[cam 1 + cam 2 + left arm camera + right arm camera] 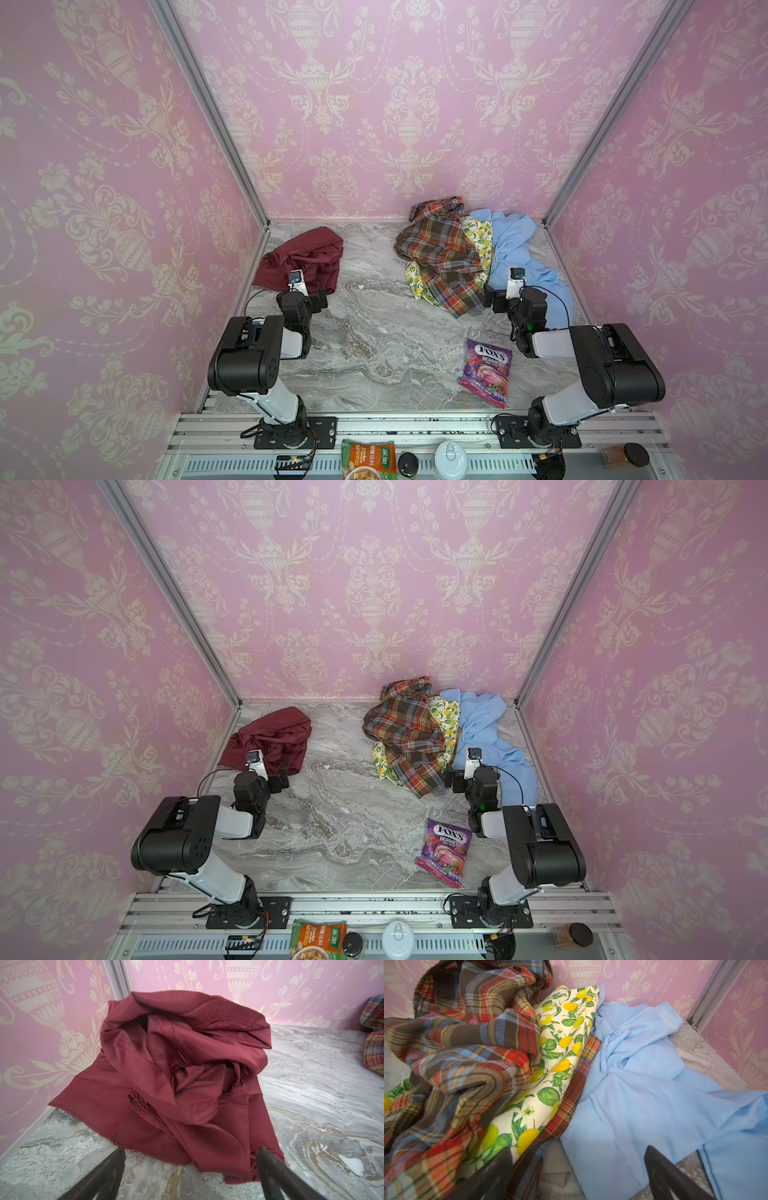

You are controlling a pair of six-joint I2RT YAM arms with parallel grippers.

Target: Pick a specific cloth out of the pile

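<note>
Both spread wide, nothing held. The left gripper [191,1150] sits low over the desk [374,345], with the maroon cloth [305,253] crumpled right in front of it. The hem lies between the jaws, maybe touching one finger. The right gripper [578,1150] faces the pile [449,257]: plaid shirt [467,1053] toward the left gripper's side, lemon-print cloth [562,1043] straight ahead, light blue shirt [643,1095] beneath and beyond. Maroon cloth lies well apart from pile.

- The cloth [145,1076]: thin maroon fabric, smooth, slightly shiny
- Plaid shirt [467,1057]: thicker woven cloth, matt (a little fuzzy)
- Table [374,353]: smooth, marble-patterned
- Candy bag [486,372]: glossy plastic
</note>
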